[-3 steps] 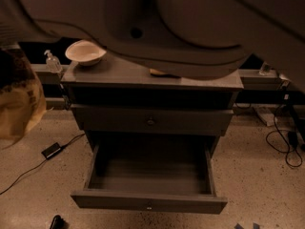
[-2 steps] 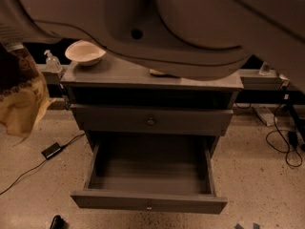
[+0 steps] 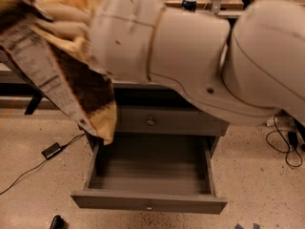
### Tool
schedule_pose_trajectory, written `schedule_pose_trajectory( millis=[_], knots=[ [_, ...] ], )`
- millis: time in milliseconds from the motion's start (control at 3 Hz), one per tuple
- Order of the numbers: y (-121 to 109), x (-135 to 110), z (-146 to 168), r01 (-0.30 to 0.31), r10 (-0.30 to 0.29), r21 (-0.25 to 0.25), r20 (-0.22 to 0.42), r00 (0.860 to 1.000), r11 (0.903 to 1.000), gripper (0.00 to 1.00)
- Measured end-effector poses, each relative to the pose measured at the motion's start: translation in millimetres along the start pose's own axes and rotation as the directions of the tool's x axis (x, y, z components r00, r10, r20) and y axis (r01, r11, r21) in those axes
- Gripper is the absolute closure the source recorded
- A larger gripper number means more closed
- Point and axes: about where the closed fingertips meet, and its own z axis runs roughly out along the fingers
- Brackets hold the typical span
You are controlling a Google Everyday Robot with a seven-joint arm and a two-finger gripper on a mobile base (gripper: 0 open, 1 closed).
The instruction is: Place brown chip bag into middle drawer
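My gripper is at the top left, at the end of the big pale arm that crosses the upper view. It is shut on the brown chip bag, which hangs down crumpled and tilted, its tan end reaching the left front corner of the cabinet. The middle drawer is pulled open below and to the right of the bag. Its grey tray shows nothing inside, and a tiny knob sits on its front. The bag is above the drawer's left side, not inside it.
A shut grey drawer front with a round knob sits above the open drawer. A black adapter and cable lie on the floor at left, more cables at right. A blue can stands on a table behind.
The bag hung at the far left edge before. Now my arm has swung it to the right, close to the camera, over the cabinet's left side. The drawer stays open.
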Motion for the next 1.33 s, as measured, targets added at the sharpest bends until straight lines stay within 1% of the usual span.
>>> schedule_pose_trajectory(
  millis=[333, 667, 1000, 1333],
  knots=[
    [22, 69, -26, -0.1, 0.1, 0.023, 0.005, 0.995, 0.9947, 1.0],
    [22, 73, -28, -0.109, 0.109, 0.024, 0.007, 0.994, 0.9938, 1.0],
    [23, 84, -32, -0.134, 0.134, 0.027, 0.013, 0.991, 0.9906, 1.0],
    [24, 127, -65, -0.165, 0.169, 0.094, -0.041, 0.985, 0.9818, 1.0]
  ],
)
